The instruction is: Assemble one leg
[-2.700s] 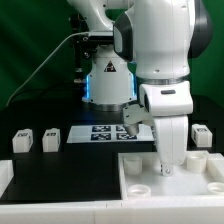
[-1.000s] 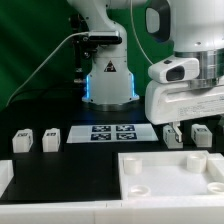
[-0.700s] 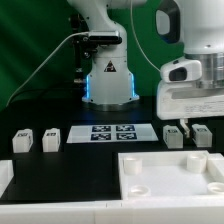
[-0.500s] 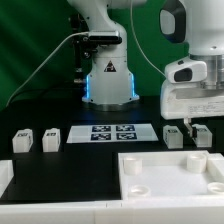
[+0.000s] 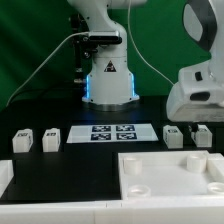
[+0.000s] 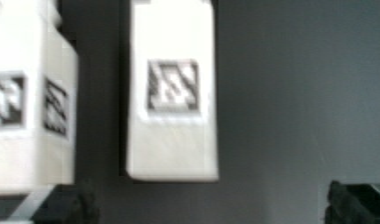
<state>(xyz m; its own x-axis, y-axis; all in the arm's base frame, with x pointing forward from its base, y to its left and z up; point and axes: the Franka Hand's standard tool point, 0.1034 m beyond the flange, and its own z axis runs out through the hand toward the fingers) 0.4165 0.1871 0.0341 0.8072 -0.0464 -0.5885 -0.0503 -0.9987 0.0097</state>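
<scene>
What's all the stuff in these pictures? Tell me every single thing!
legs: four, white with black-and-white tags, two at the exterior view's left, two at its right
marker board: one, white, mid-table
tray piece: one, white, front
cut-off piece: one, white, front, exterior view's left edge
table: one, black, under everything
base: one, white with blue glow, behind the marker board
arm: one, white, over the right legs
gripper: one, dark fingers, open, above a leg
</scene>
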